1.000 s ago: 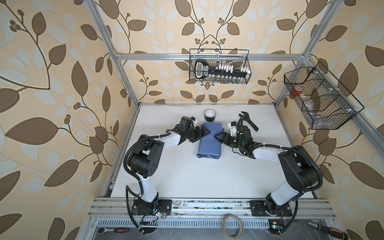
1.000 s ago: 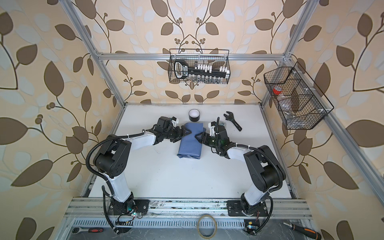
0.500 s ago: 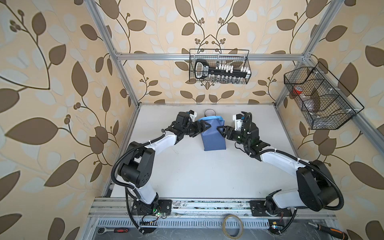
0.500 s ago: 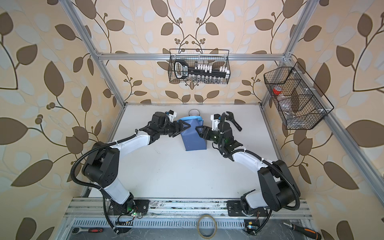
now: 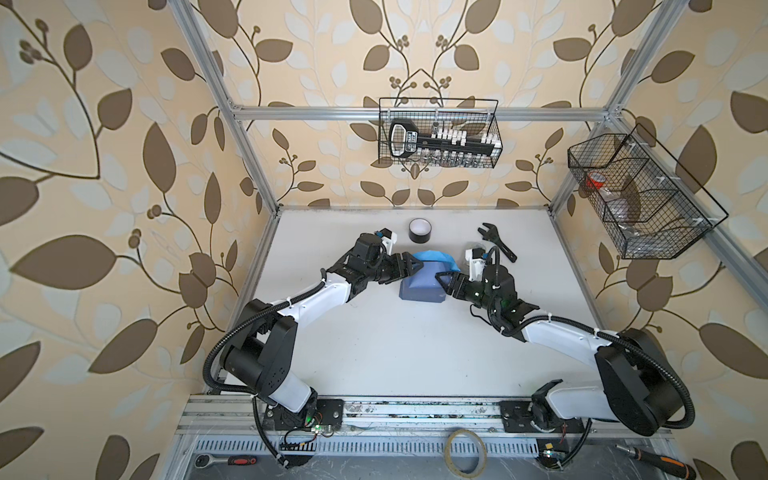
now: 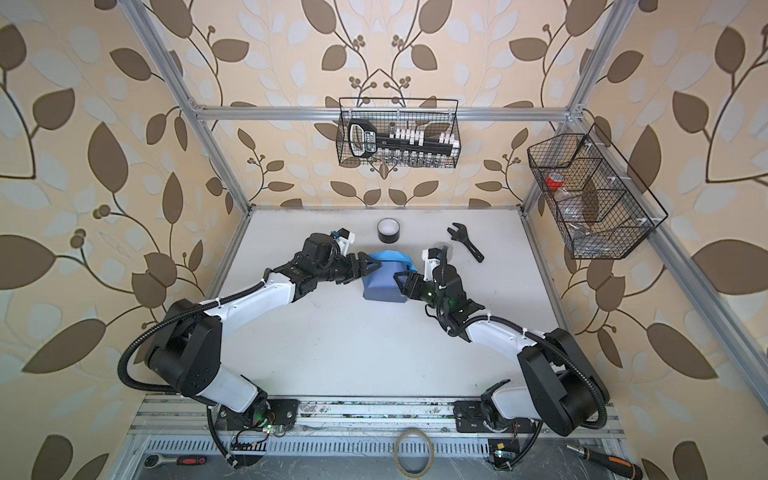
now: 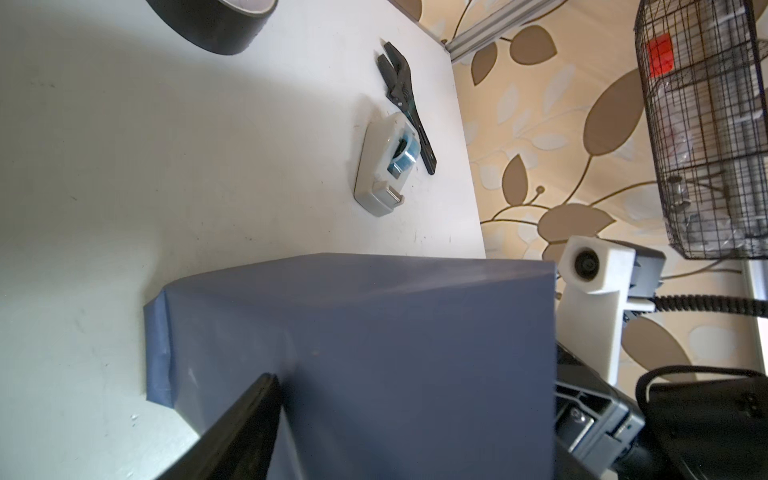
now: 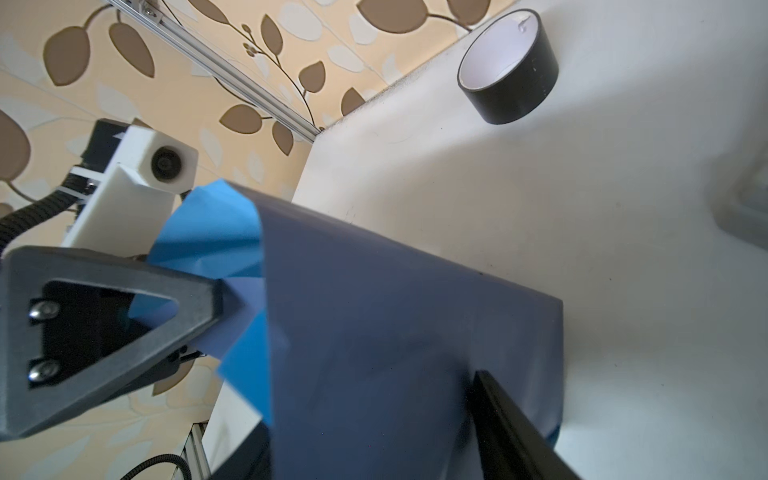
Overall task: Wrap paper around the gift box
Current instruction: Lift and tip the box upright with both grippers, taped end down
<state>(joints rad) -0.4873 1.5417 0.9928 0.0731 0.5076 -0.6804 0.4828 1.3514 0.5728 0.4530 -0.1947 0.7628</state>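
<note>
The paper [image 5: 422, 284], slate face out, is folded over the hidden box on the worktop [image 5: 395, 345], flanked by left gripper [image 5: 414, 264] and right gripper [image 5: 437, 276]. Whether either's jaws are clamped cannot be told. It is judged light, limp and tearable; hold is advised at box-backed edges.

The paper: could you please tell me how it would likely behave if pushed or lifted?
Probably floppy: the paper wraps snugly over the box. Likely creases easily, judging by its crumpled edge. Its upturned flap suggests slight springiness.
</note>
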